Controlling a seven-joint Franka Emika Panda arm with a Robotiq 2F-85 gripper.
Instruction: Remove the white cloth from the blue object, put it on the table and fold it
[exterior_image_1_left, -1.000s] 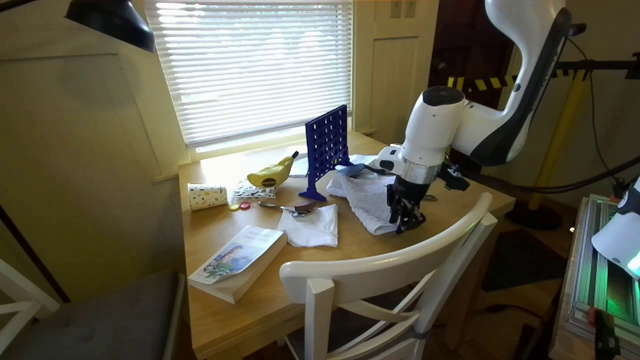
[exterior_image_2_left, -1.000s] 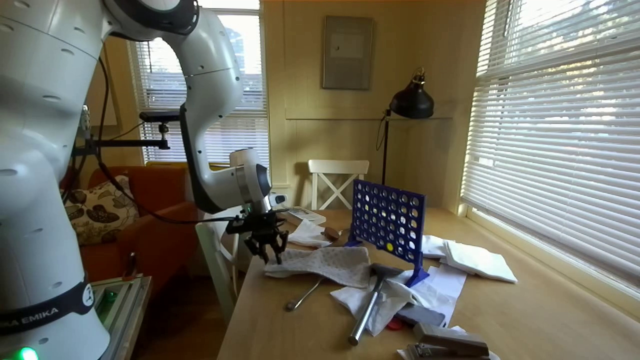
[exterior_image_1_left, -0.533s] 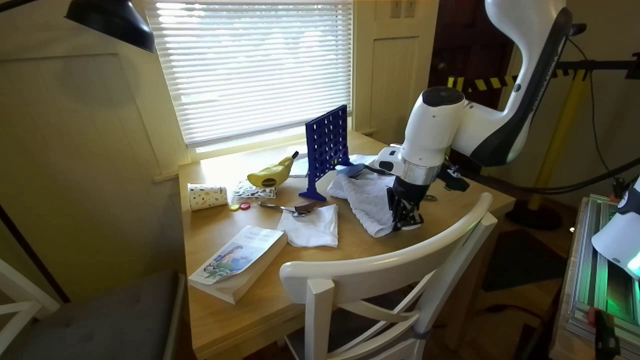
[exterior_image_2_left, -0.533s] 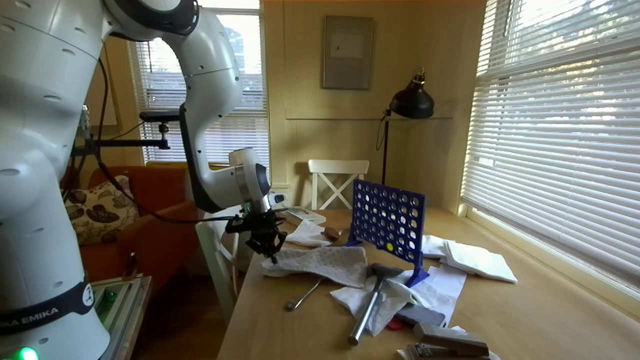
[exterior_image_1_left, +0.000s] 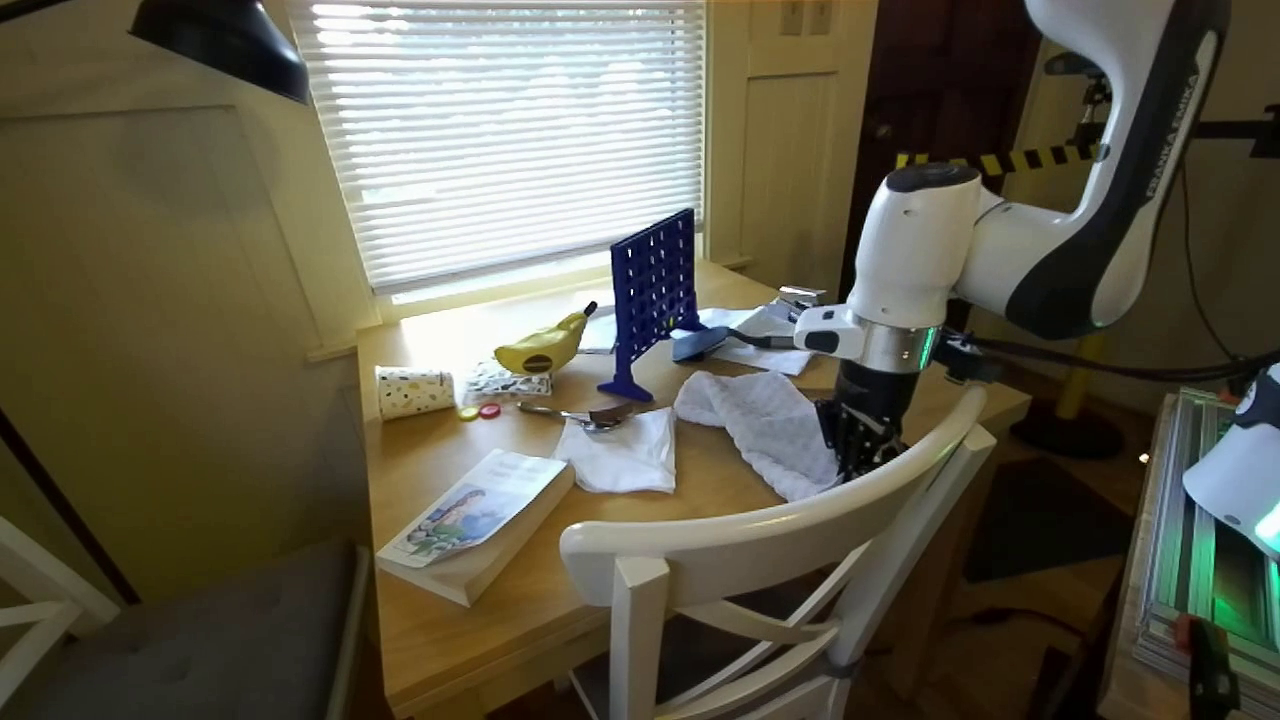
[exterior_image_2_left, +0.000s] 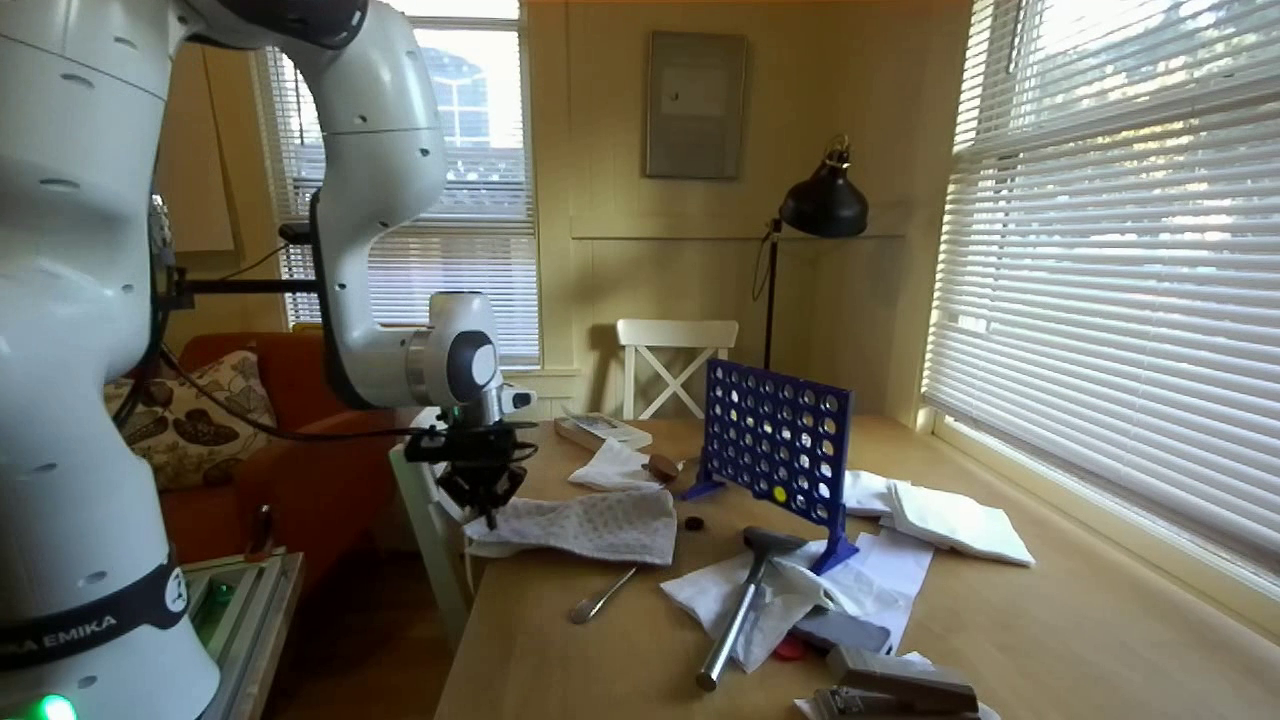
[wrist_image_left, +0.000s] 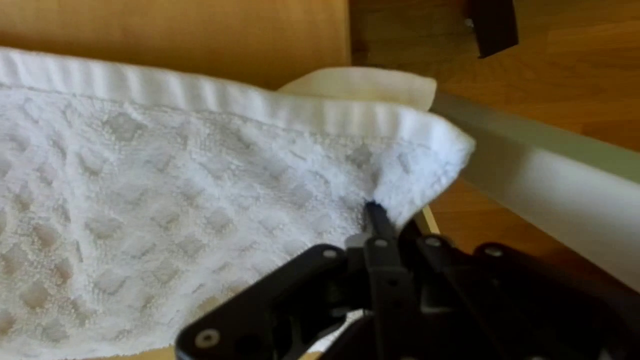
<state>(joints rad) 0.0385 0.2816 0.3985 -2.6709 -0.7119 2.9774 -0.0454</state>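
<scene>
The white cloth (exterior_image_1_left: 755, 425) lies wrinkled on the counter (exterior_image_2_left: 1050, 620), apart from the blue rack (exterior_image_2_left: 777, 437), which stands upright on its feet. The claw (wrist_image_left: 381, 215) is clamped on the cloth, pinching it just inside one corner. In the wrist view, that corner extends beyond the counter's edge, overlapping the white chair (exterior_image_1_left: 780, 520) in the line of sight. A small dark disc (exterior_image_2_left: 694, 523) sits on the counter between cloth and rack. A metal-handled tool (exterior_image_2_left: 738, 615) lies across a crumpled white sheet (exterior_image_2_left: 795, 595) near one foot of the rack.
</scene>
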